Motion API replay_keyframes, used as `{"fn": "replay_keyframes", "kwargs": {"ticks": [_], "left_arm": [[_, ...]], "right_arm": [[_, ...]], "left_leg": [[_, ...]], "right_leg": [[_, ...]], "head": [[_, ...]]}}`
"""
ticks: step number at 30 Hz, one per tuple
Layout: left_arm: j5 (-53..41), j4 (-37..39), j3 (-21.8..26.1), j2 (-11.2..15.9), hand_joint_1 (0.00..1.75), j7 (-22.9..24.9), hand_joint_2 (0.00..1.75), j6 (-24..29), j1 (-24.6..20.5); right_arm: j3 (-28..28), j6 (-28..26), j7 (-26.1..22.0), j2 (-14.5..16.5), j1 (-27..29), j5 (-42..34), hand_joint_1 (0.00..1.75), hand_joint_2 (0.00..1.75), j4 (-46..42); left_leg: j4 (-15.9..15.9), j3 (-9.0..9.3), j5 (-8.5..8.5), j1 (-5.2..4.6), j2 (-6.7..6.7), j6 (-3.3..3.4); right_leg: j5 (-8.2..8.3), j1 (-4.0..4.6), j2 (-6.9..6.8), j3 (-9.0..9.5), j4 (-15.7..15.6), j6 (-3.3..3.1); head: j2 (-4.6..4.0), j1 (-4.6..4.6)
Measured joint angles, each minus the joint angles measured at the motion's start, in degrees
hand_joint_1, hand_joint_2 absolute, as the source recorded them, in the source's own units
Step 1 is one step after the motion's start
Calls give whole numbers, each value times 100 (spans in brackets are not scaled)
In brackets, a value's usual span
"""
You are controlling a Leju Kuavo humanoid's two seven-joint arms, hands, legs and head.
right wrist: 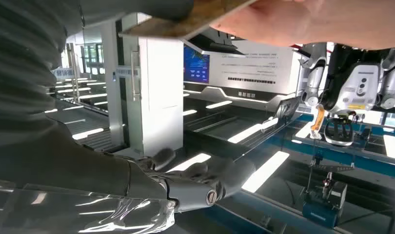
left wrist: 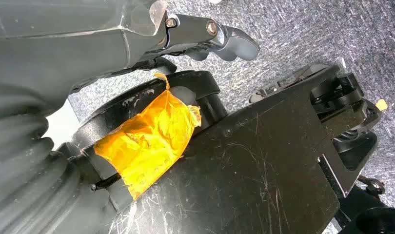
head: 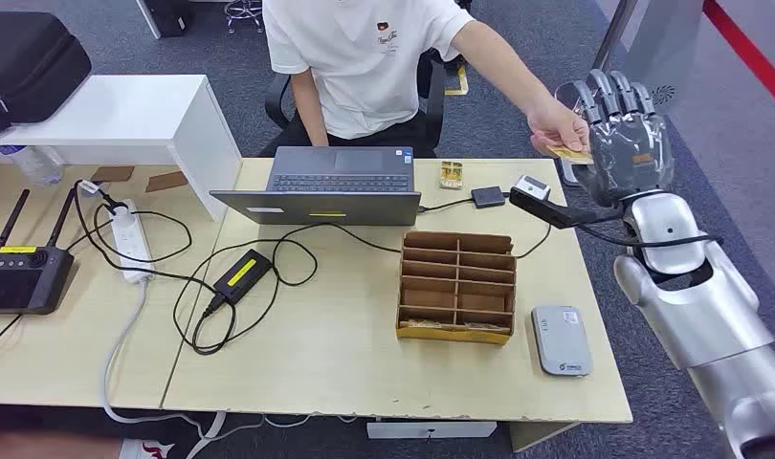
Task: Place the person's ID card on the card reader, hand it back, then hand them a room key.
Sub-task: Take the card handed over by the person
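Note:
A seated person in a white shirt reaches an arm over the table's far right corner. Their hand holds a tan ID card by one end. My right hand is raised just right of it, palm toward the card, fingers upright and spread; the card's edge meets my palm by the thumb. In the right wrist view the ID card lies flat under the person's fingers, well apart from my extended fingers. The grey card reader lies at the table's front right. One dark finger of my left hand shows.
A brown compartment box stands mid-table with cards in its front slot. An open laptop, its power brick and looping cables lie left of it. A small white device and a black adapter sit near my right hand.

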Motion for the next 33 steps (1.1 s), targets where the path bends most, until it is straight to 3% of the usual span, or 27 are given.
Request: {"fn": "replay_keyframes", "kwargs": {"ticks": [17,33], "left_arm": [[7,10,8,-32,0,-5,175,-116,-2],[22,10,8,-57,0,55,175,-4,-9]], "right_arm": [[60,13,-120,-13,174,-205,175,175,-71],[57,-533,-93,-31,691,-141,175,175,34]], "left_leg": [[1,-2,0,0,-3,0],[2,2,0,1,-4,0]], "right_leg": [[0,0,-5,0,-1,0],[-1,1,-7,2,-2,1]], "head": [[0,0],[0,1]]}}
